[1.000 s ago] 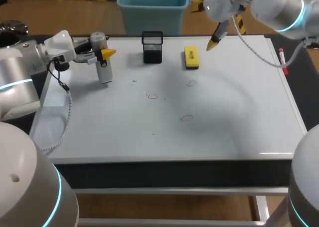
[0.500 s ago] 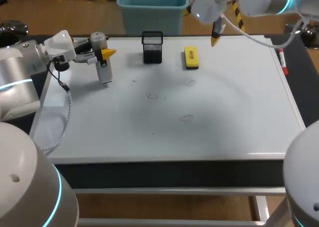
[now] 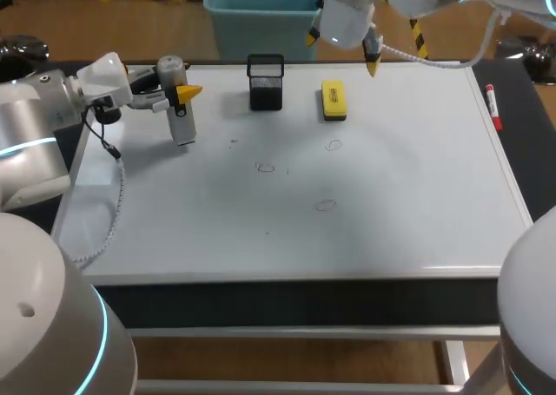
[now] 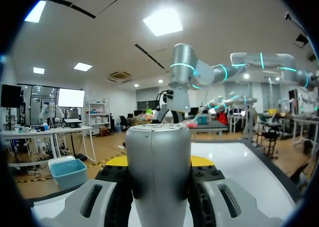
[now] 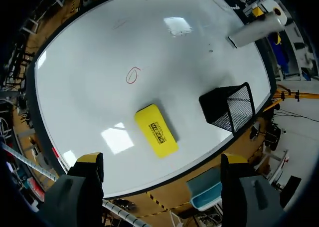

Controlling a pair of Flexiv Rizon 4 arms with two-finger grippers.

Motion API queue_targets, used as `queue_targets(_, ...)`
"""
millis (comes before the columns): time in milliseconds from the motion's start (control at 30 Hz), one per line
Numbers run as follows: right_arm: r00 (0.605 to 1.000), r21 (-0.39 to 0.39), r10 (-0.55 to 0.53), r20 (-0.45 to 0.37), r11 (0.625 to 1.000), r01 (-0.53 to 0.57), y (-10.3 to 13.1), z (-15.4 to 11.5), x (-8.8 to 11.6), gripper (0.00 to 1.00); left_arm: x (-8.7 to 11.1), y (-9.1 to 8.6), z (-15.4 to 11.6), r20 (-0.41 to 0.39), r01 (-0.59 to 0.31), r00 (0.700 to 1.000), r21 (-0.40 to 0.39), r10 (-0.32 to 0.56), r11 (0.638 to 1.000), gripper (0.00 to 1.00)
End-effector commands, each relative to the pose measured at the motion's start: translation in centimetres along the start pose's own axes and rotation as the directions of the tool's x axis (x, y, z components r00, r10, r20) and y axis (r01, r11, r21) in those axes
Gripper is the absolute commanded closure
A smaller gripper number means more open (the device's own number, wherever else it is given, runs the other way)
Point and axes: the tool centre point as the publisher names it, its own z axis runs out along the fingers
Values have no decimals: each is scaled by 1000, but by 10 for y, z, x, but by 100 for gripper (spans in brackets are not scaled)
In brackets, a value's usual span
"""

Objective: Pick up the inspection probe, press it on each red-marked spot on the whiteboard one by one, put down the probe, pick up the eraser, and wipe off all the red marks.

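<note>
yellow-tipped right gripper (image 3: 340, 52), jaws spread, has swung above the eraser (image 3: 333, 100), readying the wipe, though the left gripper (image 3: 178, 95), well left of it, still pinches the probe (image 3: 182, 130).

Left fingers (image 3: 187, 92) clamped; right fingers (image 5: 89, 159) apart

A black wire-mesh basket (image 3: 266, 94) stands upright near the far edge of the counter (image 3: 304, 296), a little left of the middle, its open top facing up. A red and white marker (image 3: 493, 106) lies well apart from it on the counter's dark right-hand strip, lengthwise along the edge
</note>
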Motion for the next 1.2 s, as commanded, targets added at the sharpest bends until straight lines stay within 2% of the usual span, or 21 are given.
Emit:
queue_targets(33, 976, -72, -46, -212, 997, 31, -11, 12, -5, 0, 0, 0, 0, 1, -1, 1000, 2, 1, 1000, 100)
queue_targets(100, 978, -108, -93, -185, 991, 74, -11, 16, -3, 0, 0, 0, 0, 1, -1, 1000, 2, 1, 1000, 100)
queue_targets(267, 973, -142, -170, -158, 979, 148, -11, 27, 1, 0, 0, 0, 0, 1, -1, 1000, 2, 1, 1000, 100)
queue_targets(467, 963, -147, -252, -98, 960, 237, -8, 44, 11, 0, 0, 0, 0, 1, -1, 1000, 2, 1, 1000, 100)
queue_targets(767, 957, -200, -285, -55, 942, 269, -3, 60, 21, 0, 0, 0, 0, 1, -1, 1000, 2, 1, 1000, 100)
queue_targets(933, 940, -226, -337, -47, 920, 319, 3, 67, 23, 0, 0, 0, 0, 1, -1, 1000, 2, 1, 1000, 100)
queue_targets(1200, 932, -220, -357, -63, 916, 336, 10, 78, 21, 0, 0, 0, 0, 1, -1, 1000, 2, 1, 1000, 100)
